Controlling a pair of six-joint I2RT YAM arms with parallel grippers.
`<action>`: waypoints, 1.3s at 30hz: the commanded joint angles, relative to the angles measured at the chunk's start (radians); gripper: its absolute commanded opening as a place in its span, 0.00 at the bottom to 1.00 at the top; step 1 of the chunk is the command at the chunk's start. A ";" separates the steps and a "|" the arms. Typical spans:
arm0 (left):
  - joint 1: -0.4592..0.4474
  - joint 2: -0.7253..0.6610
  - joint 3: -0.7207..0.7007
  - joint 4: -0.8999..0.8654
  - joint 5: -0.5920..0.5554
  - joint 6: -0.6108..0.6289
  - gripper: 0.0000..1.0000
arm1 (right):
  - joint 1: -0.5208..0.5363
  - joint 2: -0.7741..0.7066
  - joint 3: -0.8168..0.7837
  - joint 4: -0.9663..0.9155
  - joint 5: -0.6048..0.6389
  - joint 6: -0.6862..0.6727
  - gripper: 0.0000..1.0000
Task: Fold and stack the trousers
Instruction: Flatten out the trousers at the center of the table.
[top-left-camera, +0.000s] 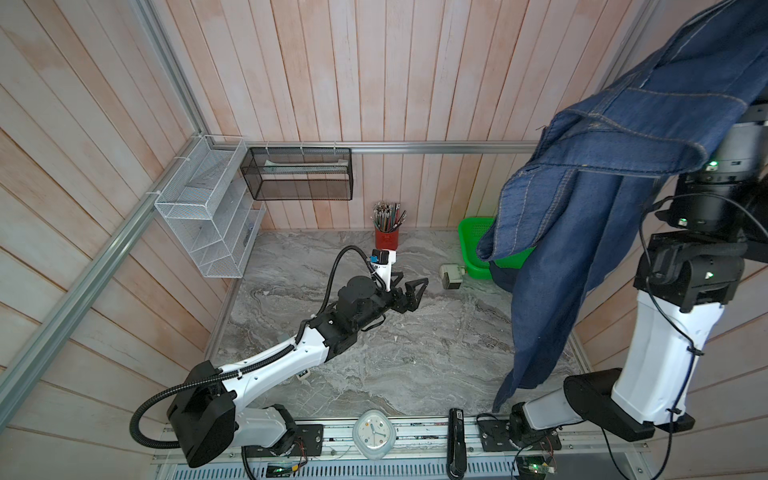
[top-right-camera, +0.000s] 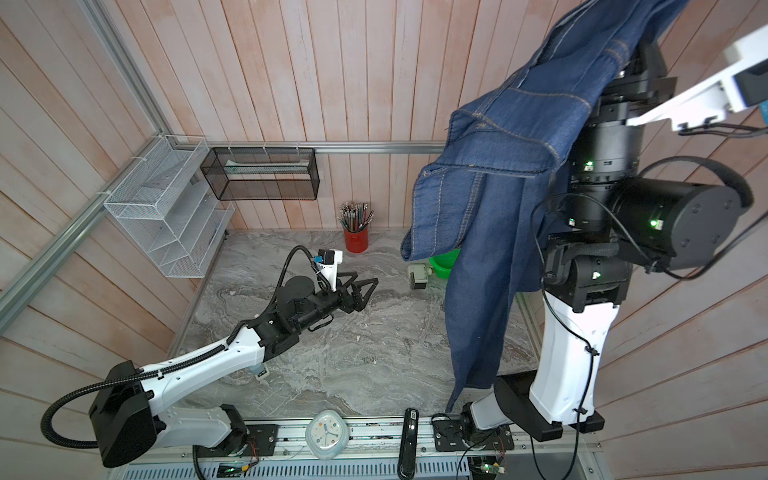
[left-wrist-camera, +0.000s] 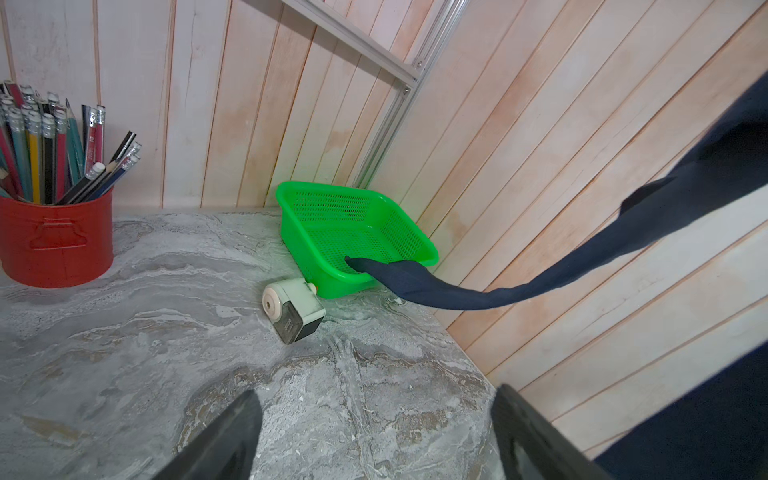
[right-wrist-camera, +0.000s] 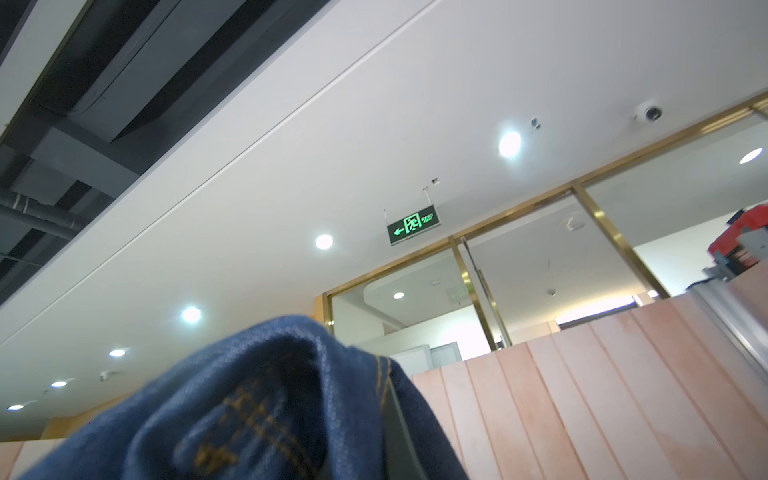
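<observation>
The trousers (top-left-camera: 582, 249), dark blue denim with tan stitching, hang high on the right in both top views (top-right-camera: 478, 270), draped over my raised right arm. One leg end trails into the green basket (left-wrist-camera: 345, 216), seen in the left wrist view as a dark strip of trousers (left-wrist-camera: 457, 291). My right gripper (right-wrist-camera: 395, 436) is buried in bunched trousers (right-wrist-camera: 270, 407) and shut on them. My left gripper (top-left-camera: 409, 284) hovers open over the middle of the marble table (top-left-camera: 374, 353), left of the hanging legs, with nothing between its fingers (left-wrist-camera: 232, 436).
A white pencil sharpener (top-left-camera: 451, 276) lies beside the green basket (top-left-camera: 473, 232). A red cup of pencils (top-left-camera: 386, 239) stands at the back wall. A white wire shelf (top-left-camera: 208, 208) and a black mesh basket (top-left-camera: 297, 172) hang at the back left. A clock (top-left-camera: 372, 432) sits on the front rail.
</observation>
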 joint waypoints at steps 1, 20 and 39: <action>-0.001 -0.089 -0.066 0.086 -0.010 0.054 0.93 | 0.078 0.039 -0.014 -0.035 -0.085 0.058 0.00; -0.002 -0.545 -0.181 -0.036 -0.301 0.252 1.00 | 0.505 0.458 0.158 -0.045 -0.155 0.080 0.00; 0.008 -0.627 -0.100 -0.212 -0.882 0.566 1.00 | 0.477 0.273 -0.194 -0.013 -0.195 0.095 0.00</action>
